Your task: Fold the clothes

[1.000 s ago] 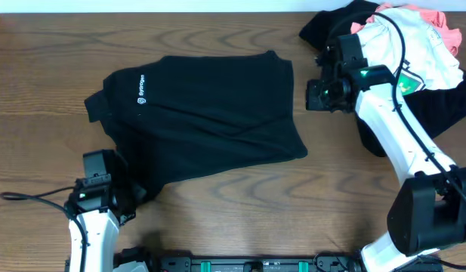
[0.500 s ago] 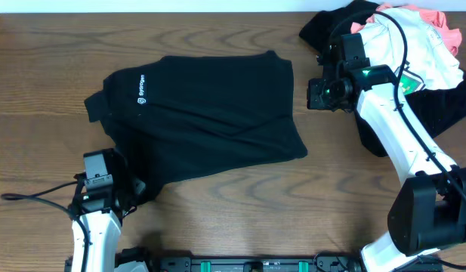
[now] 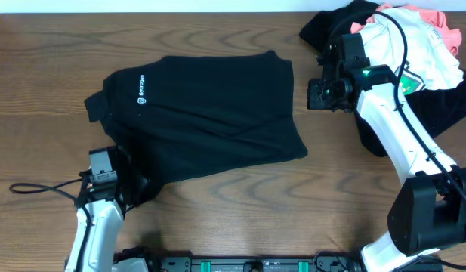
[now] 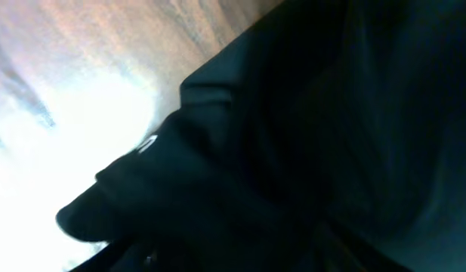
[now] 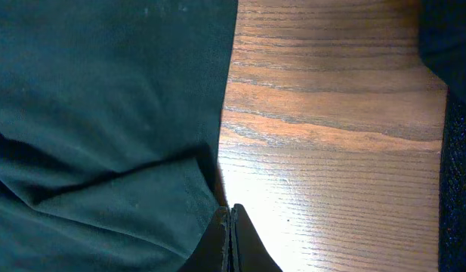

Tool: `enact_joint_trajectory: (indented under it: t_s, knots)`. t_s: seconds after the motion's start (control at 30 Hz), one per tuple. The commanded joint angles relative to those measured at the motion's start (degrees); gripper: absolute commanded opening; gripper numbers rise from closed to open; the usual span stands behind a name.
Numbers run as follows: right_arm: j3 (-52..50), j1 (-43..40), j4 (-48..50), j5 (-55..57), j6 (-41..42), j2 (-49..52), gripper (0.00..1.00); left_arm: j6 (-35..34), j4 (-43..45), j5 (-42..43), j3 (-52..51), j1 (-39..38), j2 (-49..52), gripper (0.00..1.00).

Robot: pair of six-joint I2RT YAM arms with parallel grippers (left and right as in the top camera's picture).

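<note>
A black shirt (image 3: 206,113) with a small white logo (image 3: 141,97) lies spread flat on the wooden table (image 3: 240,204). My left gripper (image 3: 133,185) sits low at the shirt's lower left corner. Dark fabric (image 4: 331,113) fills the left wrist view and hides the fingers, so the jaws cannot be made out. My right gripper (image 3: 314,94) hovers just right of the shirt's right edge. Its fingertips (image 5: 230,227) are pressed together with nothing between them, beside the shirt's hem (image 5: 104,113). More clothes are heaped at the back right.
The heap at the back right holds a white garment (image 3: 421,45), a coral-pink one (image 3: 440,19) and black cloth (image 3: 444,106), with the right arm (image 3: 399,128) reaching across it. A cable (image 3: 44,189) trails left from the left arm. Dark cloth (image 5: 455,189) borders the right wrist view.
My left arm has shifted slightly forward and towards the shirt's lower left corner. The shirt, the heap and the right arm have not moved.
</note>
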Motion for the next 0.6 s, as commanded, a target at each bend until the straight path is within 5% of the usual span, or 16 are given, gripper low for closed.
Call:
enact_joint_trajectory:
  t_s: [0.0, 0.2, 0.57]
  knots:
    - [0.11, -0.48, -0.02, -0.20, -0.61, 0.28, 0.01, -0.55, 1.11, -0.50, -0.33, -0.20, 2.75, 0.62]
    - [0.11, -0.48, -0.04, -0.20, -0.63, 0.28, 0.01, -0.55, 4.59, -0.48, -0.33, -0.22, 6.88, 0.60]
    - [0.09, -0.48, -0.02, -0.17, -0.61, 0.28, 0.01, -0.55, 5.60, -0.20, -0.31, -0.22, 7.28, 0.11]
